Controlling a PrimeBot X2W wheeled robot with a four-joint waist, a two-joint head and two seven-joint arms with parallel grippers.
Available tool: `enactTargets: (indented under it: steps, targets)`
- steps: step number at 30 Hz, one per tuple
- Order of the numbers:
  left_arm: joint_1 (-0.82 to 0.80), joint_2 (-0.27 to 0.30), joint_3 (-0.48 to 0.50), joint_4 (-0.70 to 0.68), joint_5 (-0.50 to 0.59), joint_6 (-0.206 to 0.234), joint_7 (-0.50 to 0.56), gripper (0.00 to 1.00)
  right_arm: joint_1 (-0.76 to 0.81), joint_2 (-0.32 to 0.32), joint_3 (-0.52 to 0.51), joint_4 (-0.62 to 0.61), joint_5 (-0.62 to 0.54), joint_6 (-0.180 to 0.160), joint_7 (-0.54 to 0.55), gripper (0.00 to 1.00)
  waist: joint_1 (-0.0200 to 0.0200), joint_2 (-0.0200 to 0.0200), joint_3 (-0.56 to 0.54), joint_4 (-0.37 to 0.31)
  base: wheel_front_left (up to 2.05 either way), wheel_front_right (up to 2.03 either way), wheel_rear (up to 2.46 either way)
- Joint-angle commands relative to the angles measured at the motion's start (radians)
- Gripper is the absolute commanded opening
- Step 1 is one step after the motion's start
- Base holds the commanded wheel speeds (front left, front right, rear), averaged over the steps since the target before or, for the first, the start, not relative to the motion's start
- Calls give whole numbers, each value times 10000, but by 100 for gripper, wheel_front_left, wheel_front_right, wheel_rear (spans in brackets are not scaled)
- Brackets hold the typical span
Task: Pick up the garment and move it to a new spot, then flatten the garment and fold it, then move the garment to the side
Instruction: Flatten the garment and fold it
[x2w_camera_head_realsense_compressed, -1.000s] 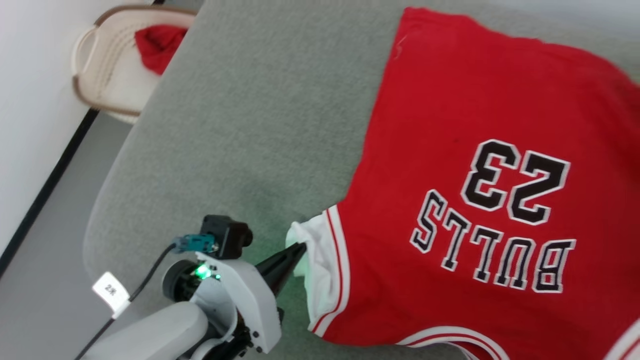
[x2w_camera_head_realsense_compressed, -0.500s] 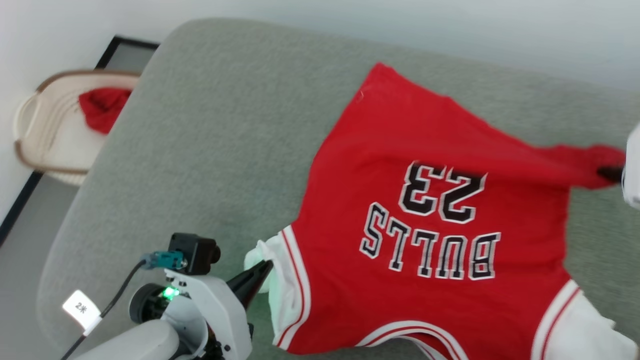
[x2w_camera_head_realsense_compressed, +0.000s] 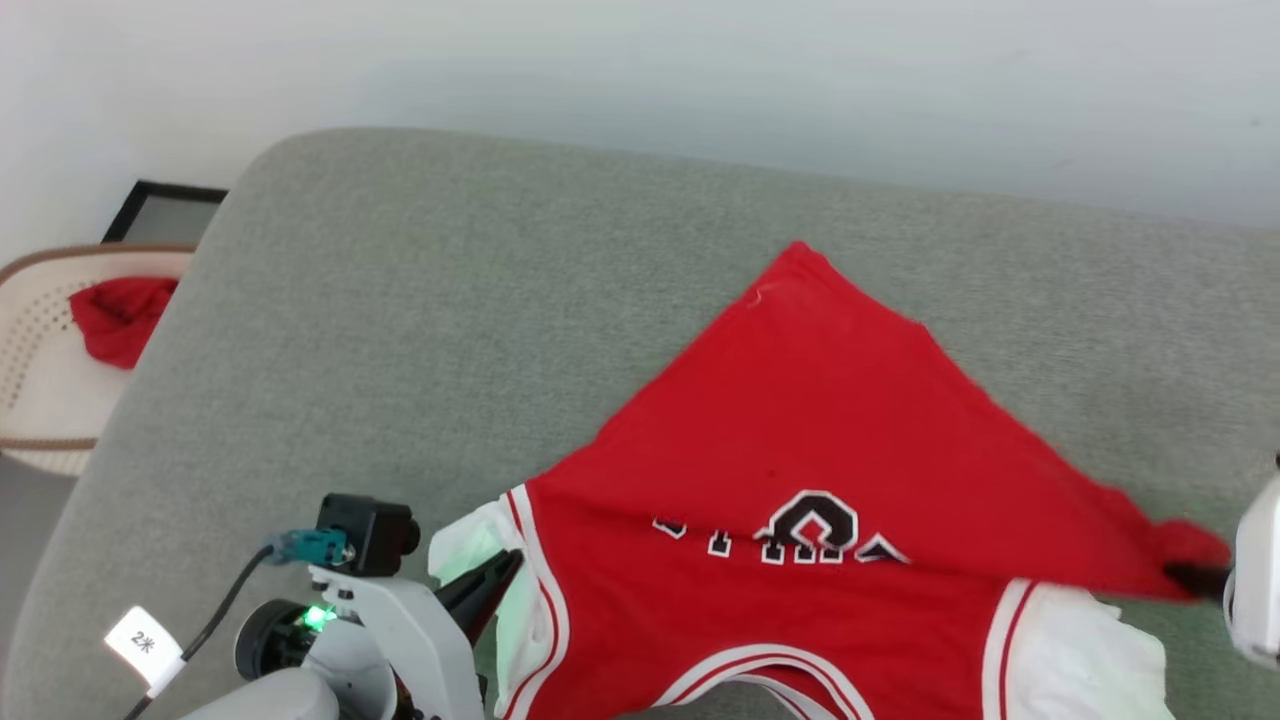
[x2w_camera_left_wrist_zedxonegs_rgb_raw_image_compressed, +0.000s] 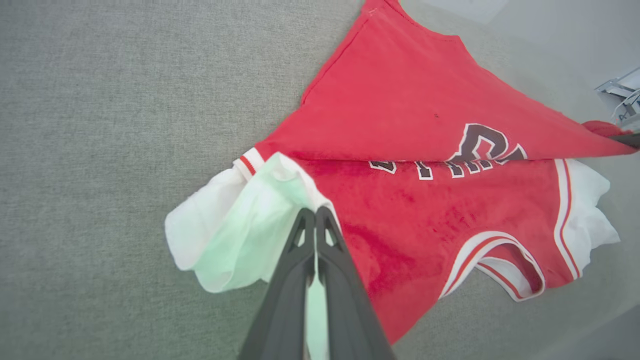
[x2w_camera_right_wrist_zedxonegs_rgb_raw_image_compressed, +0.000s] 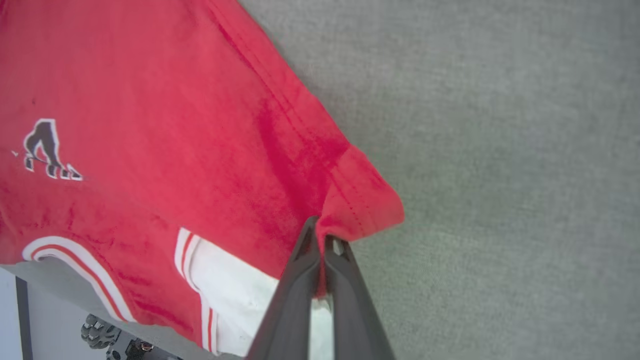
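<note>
Your large red basketball jersey with white lining and black block letters (x2w_camera_head_realsense_compressed: 800, 420) lies on the grey fabric cushion (x2w_camera_head_realsense_compressed: 400, 300), its far part folded over the lettering. Your left gripper (x2w_camera_left_wrist_zedxonegs_rgb_raw_image_compressed: 316, 214) has its jaws clamped on the white-lined corner. Your right gripper (x2w_camera_right_wrist_zedxonegs_rgb_raw_image_compressed: 321, 235) has its jaws pinching a red hem corner.

We find the left gripper (x2w_camera_left_wrist_zedxonegs_rgb_raw_image_compressed: 315, 214) at the head view's lower left, fingers (x2w_camera_left_wrist_zedxonegs_rgb_raw_image_compressed: 290, 280) pressed together on a white corner of the garment (x2w_camera_head_realsense_compressed: 800, 400), green light (x2w_camera_head_realsense_compressed: 318, 617) lit on its wrist (x2w_camera_head_realsense_compressed: 395, 625). The right gripper (x2w_camera_right_wrist_zedxonegs_rgb_raw_image_compressed: 320, 234), at the right edge, pinches a red corner likewise.
</note>
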Motion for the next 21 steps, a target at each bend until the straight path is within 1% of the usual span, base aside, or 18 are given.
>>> enactTargets:
  steps: [1, 6, 11, 12, 13, 14, 21]
  targets:
    - [101, 20, 10, -58, -68, 70, 1, 0, 485, 146, -240, -228, -46, 4, -24, 0, 0, 0, -134, -167, 0, 0, 0]
    - [118, -10, -23, -127, -78, 88, 29, 0, 1438, 657, -589, -467, -158, 4, -95, 0, 0, 0, -187, -180, 0, 0, 0]
    - [177, -50, -39, -146, -82, 79, 12, 0, 1994, 911, -520, -520, -313, 4, -441, 0, 0, 0, -229, -167, 0, 0, 0]
    - [176, -53, -36, -140, -92, 71, 9, 0, 2098, 893, -399, -538, -310, 4, -531, 32, 0, 0, -236, -161, 0, 0, 0]
    - [178, -56, -39, -137, -97, 65, 9, 0, 2200, 881, -302, -530, -300, 4, -611, 74, 0, 0, -244, -157, 0, 0, 0]
    - [182, -64, -40, -132, -103, 57, 7, 0, 2288, 874, -224, -531, -246, 4, -644, 100, 0, 0, -252, -153, 0, 0, 0]
    - [206, -87, -47, -104, -108, 16, -18, 0, 2553, 641, 28, -915, -178, 4, -1091, 100, 0, 0, -279, -134, 0, 0, 0]
